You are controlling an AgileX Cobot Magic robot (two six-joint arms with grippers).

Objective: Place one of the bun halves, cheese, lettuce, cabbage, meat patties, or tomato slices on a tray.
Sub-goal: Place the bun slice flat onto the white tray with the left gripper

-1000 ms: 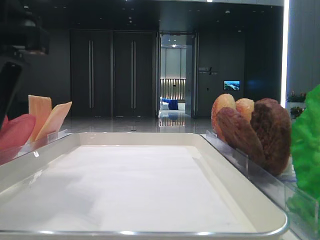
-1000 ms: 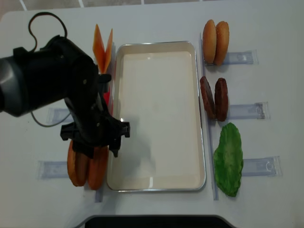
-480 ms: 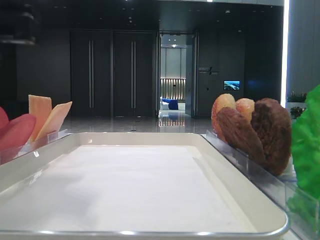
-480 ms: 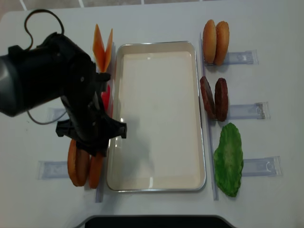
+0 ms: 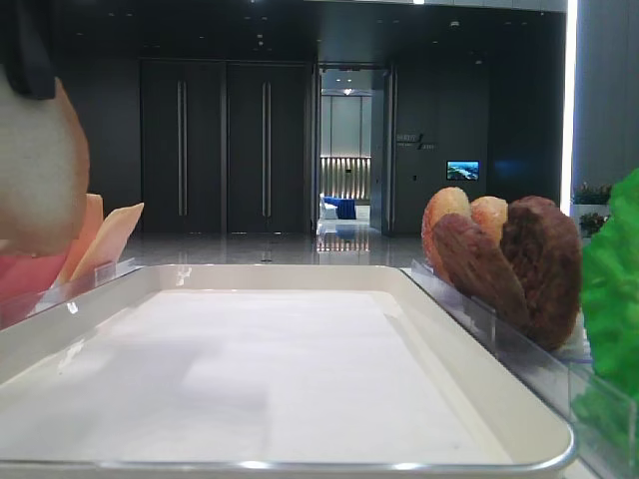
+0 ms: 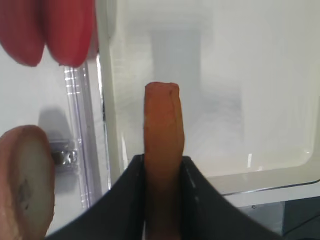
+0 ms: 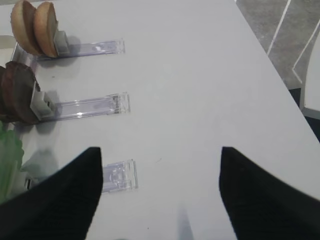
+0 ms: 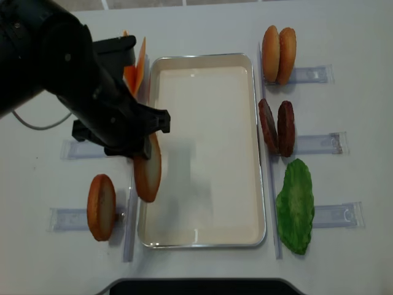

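My left gripper (image 6: 163, 162) is shut on a bun half (image 6: 162, 120), held on edge between both jaws. From above, that bun half (image 8: 148, 175) hangs over the left rim of the white tray (image 8: 209, 123). A second bun half (image 8: 101, 207) stands in its clear holder to the left. Two tomato slices (image 6: 65, 30) stand beside the rim, and the cheese (image 8: 140, 61) peeks out behind the arm. Right of the tray stand two more bun halves (image 8: 279, 54), the meat patties (image 8: 276, 127) and the lettuce (image 8: 295, 206). My right gripper (image 7: 159, 150) is open over bare table. No cabbage is in view.
Clear plastic holders (image 8: 316, 144) lie on the white table on both sides of the tray. The left arm's black bulk (image 8: 55, 67) covers the upper left of the overhead view. The table's right edge (image 7: 270, 65) runs near the right gripper.
The left gripper shut on one of the two bun halves in the left holder, lifted it out and carried it toward the tray's rim. One bun half stays in the holder.
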